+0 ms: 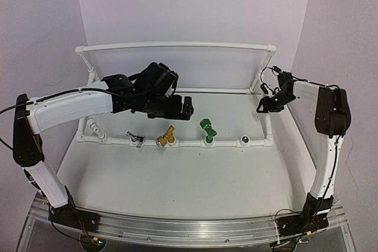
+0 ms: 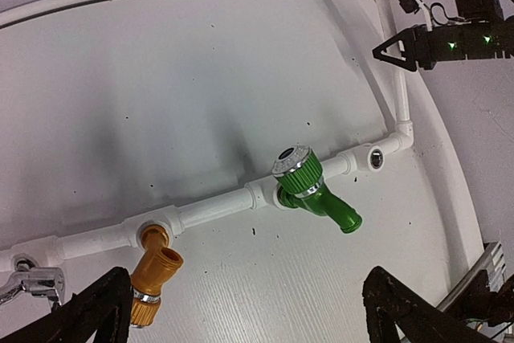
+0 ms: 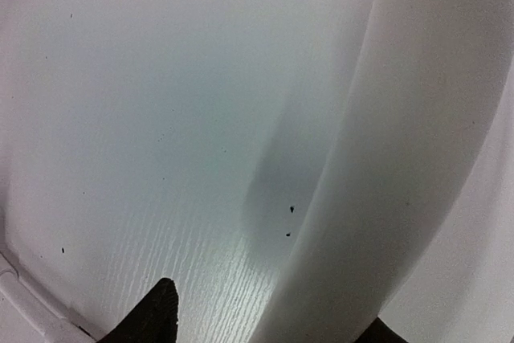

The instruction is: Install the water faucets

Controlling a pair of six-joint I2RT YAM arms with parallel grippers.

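faucets [image 1: 166, 137]: green, yellow, silver, all in the front pipe [image 1: 189, 143] sockets
left gripper [image 1: 184, 109]: released, hovering behind them
right gripper [image 1: 264, 105]: at side pipe [image 1: 267, 125], grip unclear
step: likely final check
next: test tightness by handle

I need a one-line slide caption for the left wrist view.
Green faucet and brass-yellow faucet sit on the white pipe frame; open left gripper hovers above.

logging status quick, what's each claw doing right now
left claw: open, holding nothing
right claw: straddles the white pipe, cannot tell if gripping
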